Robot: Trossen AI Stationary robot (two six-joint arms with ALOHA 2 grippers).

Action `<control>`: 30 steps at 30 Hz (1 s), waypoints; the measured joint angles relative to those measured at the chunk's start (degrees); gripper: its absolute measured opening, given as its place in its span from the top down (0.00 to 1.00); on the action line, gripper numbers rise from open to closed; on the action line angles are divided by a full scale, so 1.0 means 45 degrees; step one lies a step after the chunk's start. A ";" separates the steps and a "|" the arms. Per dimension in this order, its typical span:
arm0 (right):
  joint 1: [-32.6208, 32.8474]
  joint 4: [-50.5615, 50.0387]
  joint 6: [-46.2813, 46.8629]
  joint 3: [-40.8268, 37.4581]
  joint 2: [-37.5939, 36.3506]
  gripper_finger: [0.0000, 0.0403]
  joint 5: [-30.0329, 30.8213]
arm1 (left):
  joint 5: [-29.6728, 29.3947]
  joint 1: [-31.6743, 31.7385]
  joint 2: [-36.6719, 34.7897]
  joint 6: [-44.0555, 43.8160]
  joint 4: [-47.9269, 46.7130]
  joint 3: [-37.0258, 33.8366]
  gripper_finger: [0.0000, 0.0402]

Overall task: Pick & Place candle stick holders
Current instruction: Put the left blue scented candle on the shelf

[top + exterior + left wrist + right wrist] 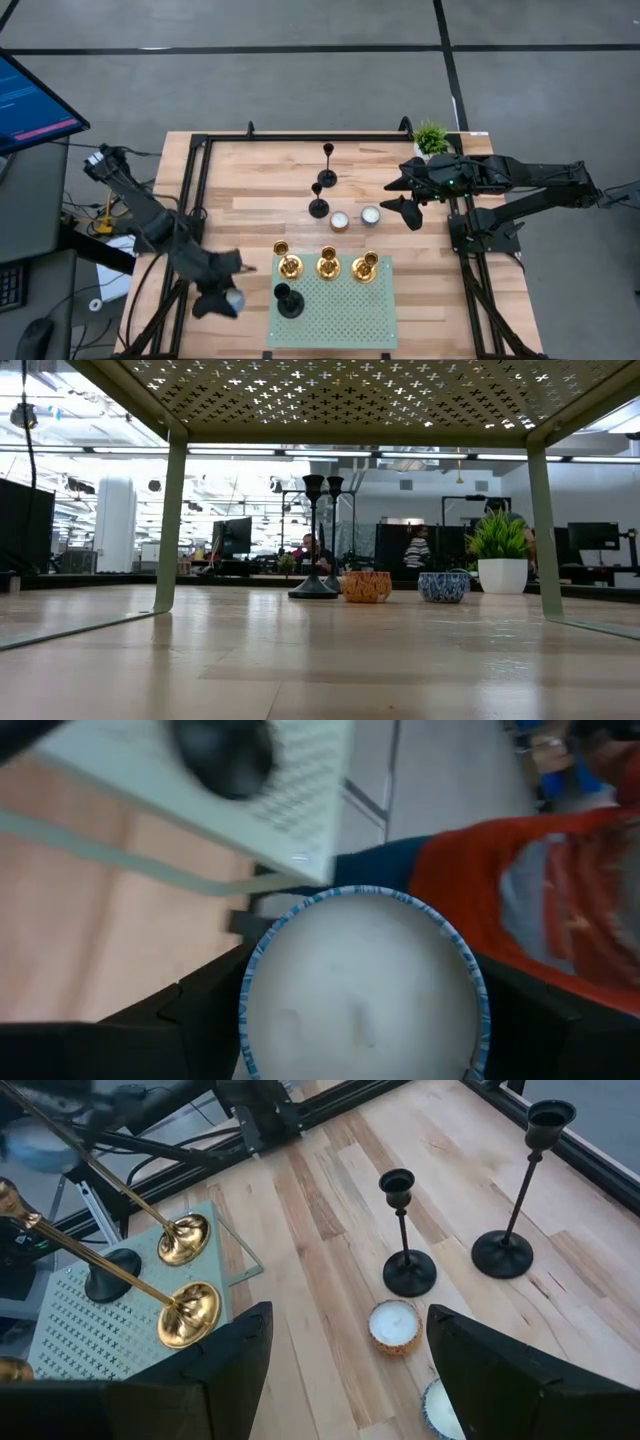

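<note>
Three gold holders (pixel 328 265) and one black holder (pixel 288 300) stand on my green perforated stand (pixel 345 315); two black holders (pixel 322 190) remain mid-table beside two candle cups (pixel 355 218); my left gripper (pixel 228 298), off the stand's left edge, clasps what seems a blue-rimmed cup (pixel 365 985); my right gripper (pixel 405 195) hovers open near the candle cups.

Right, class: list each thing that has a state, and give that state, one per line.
Left hand: shut on blue-rimmed candle.
Right hand: open, empty, above table.
Gold holders: three, upright on rack.
Black holder: upright on rack.
Other black holders: two, upright on table.
Table candles: two, unlit.
Plant: upright.
</note>
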 joint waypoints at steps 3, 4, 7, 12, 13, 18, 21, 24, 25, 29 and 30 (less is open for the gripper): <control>0.0005 0.0002 -0.0001 0.0000 0.0002 0.37 0.0000 | -0.0531 -0.0799 0.0806 -0.0542 0.1054 0.0338 0.25; 0.0010 -0.0003 -0.0001 0.0000 0.0002 0.37 0.0000 | -0.0727 -0.1057 0.1075 -0.0661 0.1428 0.0470 0.25; 0.0010 0.0000 -0.0001 0.0000 0.0002 0.37 0.0000 | -0.1422 -0.1849 0.1788 -0.1162 0.2126 0.0897 0.25; 0.0010 -0.0003 -0.0004 0.0000 0.0002 0.37 -0.0005 | -0.2939 -0.3245 0.2804 -0.2114 0.2905 0.1440 0.25; 0.0010 -0.0003 -0.0006 0.0000 0.0002 0.37 0.0000 | -0.3250 -0.3494 0.3030 -0.2265 0.3018 0.1567 0.25; 0.0010 -0.0003 -0.0006 0.0000 0.0001 0.37 -0.0005 | -0.4524 -0.4017 0.3915 -0.2169 0.3399 0.1981 0.25; 0.0010 -0.0003 -0.0006 0.0000 0.0002 0.37 -0.0005 | -0.5527 -0.3997 0.4315 -0.1231 0.3884 0.2170 0.25; 0.0010 -0.0004 0.0060 0.0000 0.0002 0.37 -0.0010 | -0.6614 -0.3997 0.4674 0.0032 0.3939 0.2395 0.25; 0.0010 -0.0006 0.0062 0.0000 0.0002 0.37 -0.0010 | -0.7018 -0.3989 0.4797 0.0389 0.3941 0.2430 0.25; 0.0034 -0.0017 0.0091 0.0000 0.0002 0.37 -0.0010 | -0.8600 -0.3984 0.5341 0.0948 0.3971 0.2494 0.25; 0.0034 -0.0013 0.0091 0.0000 0.0002 0.37 -0.0010 | -0.8880 -0.3977 0.5505 0.0957 0.4013 0.2494 0.25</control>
